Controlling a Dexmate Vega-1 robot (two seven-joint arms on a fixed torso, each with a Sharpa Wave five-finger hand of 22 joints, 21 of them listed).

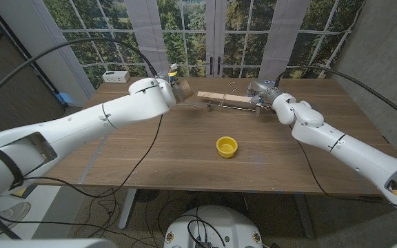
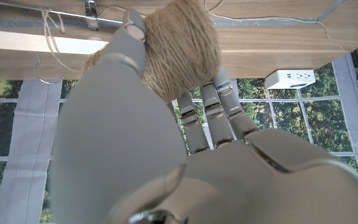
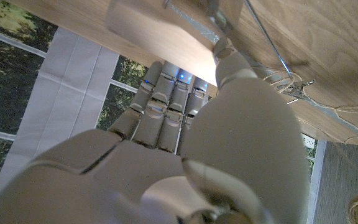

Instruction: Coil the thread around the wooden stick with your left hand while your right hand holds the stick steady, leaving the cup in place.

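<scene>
A pale wooden stick (image 1: 222,98) is held above the far middle of the table (image 1: 185,158). My right hand (image 1: 266,93) grips its right end; in the right wrist view the fingers (image 3: 166,93) and thumb close around the stick (image 3: 160,31). My left hand (image 1: 165,89) holds a ball of tan thread (image 1: 182,88) just off the stick's left end. In the left wrist view the ball (image 2: 179,50) sits between thumb and fingers, and loose thread (image 2: 51,37) runs over the stick (image 2: 42,42). The yellow cup (image 1: 227,146) stands in the table's middle, apart from both hands.
A white box (image 1: 116,76) sits at the table's far left corner. A metal hook (image 1: 232,86) rises from the stick, and a bent wire with a clip (image 3: 297,87) lies by my right hand. Windows stand behind the table.
</scene>
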